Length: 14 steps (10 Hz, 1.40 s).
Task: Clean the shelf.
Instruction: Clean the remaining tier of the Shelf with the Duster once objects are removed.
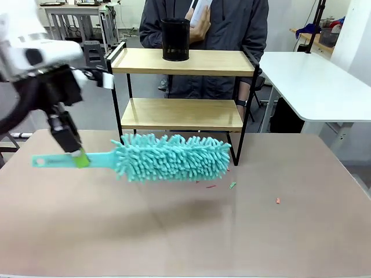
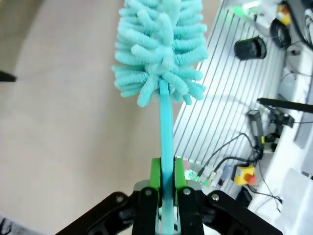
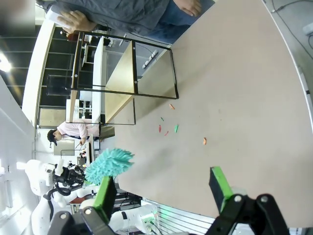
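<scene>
Left hand (image 1: 79, 157) pinched a teal duster (image 1: 174, 157), whose head beyond the hand is well below the black cup (image 1: 175, 39) on the shelf (image 1: 214, 60).

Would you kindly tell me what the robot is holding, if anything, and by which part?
The left gripper holds the teal duster, pinching its flat handle about midway; the right gripper is open, holding nothing.
</scene>
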Motion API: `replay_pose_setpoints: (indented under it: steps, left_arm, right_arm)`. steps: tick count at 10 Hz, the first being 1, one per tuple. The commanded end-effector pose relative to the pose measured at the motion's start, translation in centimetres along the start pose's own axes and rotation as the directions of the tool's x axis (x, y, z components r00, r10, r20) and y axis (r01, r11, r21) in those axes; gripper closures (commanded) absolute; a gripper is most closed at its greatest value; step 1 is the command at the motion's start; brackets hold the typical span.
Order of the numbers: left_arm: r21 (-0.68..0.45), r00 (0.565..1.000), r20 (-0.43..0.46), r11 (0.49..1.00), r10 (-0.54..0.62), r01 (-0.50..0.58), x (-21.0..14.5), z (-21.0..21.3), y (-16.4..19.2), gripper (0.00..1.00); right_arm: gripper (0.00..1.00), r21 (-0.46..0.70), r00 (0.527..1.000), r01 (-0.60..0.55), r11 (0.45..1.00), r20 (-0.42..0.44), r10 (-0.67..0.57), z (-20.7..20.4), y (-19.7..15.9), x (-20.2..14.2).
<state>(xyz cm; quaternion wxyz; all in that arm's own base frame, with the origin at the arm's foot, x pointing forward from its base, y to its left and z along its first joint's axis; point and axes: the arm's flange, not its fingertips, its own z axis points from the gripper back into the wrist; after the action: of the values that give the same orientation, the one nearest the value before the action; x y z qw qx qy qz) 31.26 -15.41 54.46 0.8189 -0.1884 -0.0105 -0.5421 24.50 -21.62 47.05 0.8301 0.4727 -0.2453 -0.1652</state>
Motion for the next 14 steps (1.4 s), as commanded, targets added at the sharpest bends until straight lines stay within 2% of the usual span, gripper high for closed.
replay_pose_setpoints:
  steps: [1, 3, 4, 5, 8, 9, 10, 12, 14]
  left_arm:
    - [-0.025, 0.996, 0.085, 1.000, -0.009, 0.011, -3.0, 1.5, 0.1, 0.88]
    - [-0.087, 0.991, 0.136, 0.996, 0.002, 0.010, -8.2, 4.9, 0.1, 0.88]
    - [-0.107, 0.991, 0.132, 0.994, -0.018, 0.033, -10.7, 6.4, -0.5, 0.88]
    - [-0.104, 0.987, 0.156, 0.994, -0.025, 0.042, -14.4, 8.7, -1.3, 0.88]
    - [-0.052, 0.961, 0.267, 0.997, 0.069, -0.057, -23.4, 12.4, -2.5, 0.88]
    - [-0.032, 0.917, 0.365, 0.986, 0.161, -0.161, -26.7, 13.6, -2.4, 0.88]
    - [-0.033, 0.875, 0.423, 0.969, 0.235, -0.245, -29.4, 14.6, -1.7, 0.88]
    - [-0.127, 0.765, 0.507, 0.912, 0.397, -0.389, -33.8, 16.3, 1.0, 0.88]
    - [-0.225, 0.609, 0.523, 0.786, 0.596, -0.576, -34.5, 16.4, 5.8, 0.88]
  right_arm:
    - [0.00, 0.026, 1.000, -0.023, 0.999, 0.017, 0.023, -0.2, 0.0, 0.1]
    - [0.00, 0.026, 1.000, -0.023, 0.999, 0.017, 0.023, -0.2, 0.0, 0.1]
    - [0.00, 0.026, 1.000, -0.023, 0.999, 0.017, 0.023, -0.2, 0.0, 0.1]
    - [0.00, 0.026, 1.000, -0.023, 0.999, 0.017, 0.023, -0.2, 0.0, 0.1]
    - [0.00, 0.026, 1.000, -0.023, 0.999, 0.017, 0.023, -0.2, 0.0, 0.1]
    - [0.00, 0.026, 1.000, -0.023, 0.999, 0.017, 0.023, -0.2, 0.0, 0.1]
    - [0.00, 0.026, 1.000, -0.023, 0.999, 0.017, 0.023, -0.2, 0.0, 0.1]
    - [0.00, 0.026, 1.000, -0.023, 0.999, 0.017, 0.023, -0.2, 0.0, 0.1]
    - [0.00, 0.026, 1.000, -0.023, 0.999, 0.017, 0.023, -0.2, 0.0, 0.1]
